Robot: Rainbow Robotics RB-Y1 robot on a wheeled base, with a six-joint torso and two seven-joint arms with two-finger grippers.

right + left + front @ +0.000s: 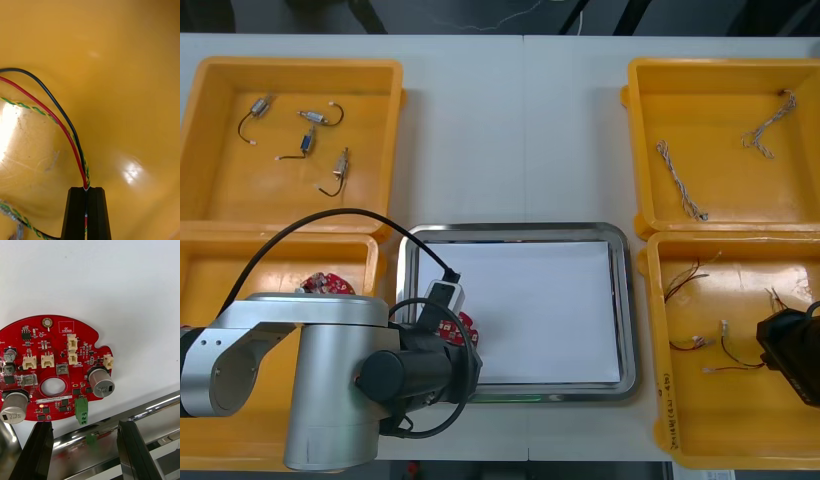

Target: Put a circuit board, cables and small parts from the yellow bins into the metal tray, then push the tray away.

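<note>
Left wrist view: the circuit board (52, 371) lies flat, component side up, on the white floor of the metal tray (112, 285), just ahead of the left gripper (84, 425). That gripper's fingers stand wide apart with nothing between them but the tray's shiny near rim, and they do not touch the board. It rests just inside that rim, probably because this is the nearest part of the tray for that arm, and the white floor beyond the board is bare for the other items.

A white box printed near the board's far edge reads "QC STICKER". The pale label strip below the centre hole and the small print beside the connectors are too fine to read.

On the other side, the right gripper (86, 189) is down in the near yellow bin (740, 420). Its fingers are pressed together on a cable (78, 159) of red and black strands. These run out from the fingertips, alongside a green-and-yellow twisted pair, and curve off over the bin floor. Pinching the thin wires at one spot lets the loose length trail behind, which I judge suits lifting them toward the tray. Other cables lie on the bin floor beside this gripper.
</note>
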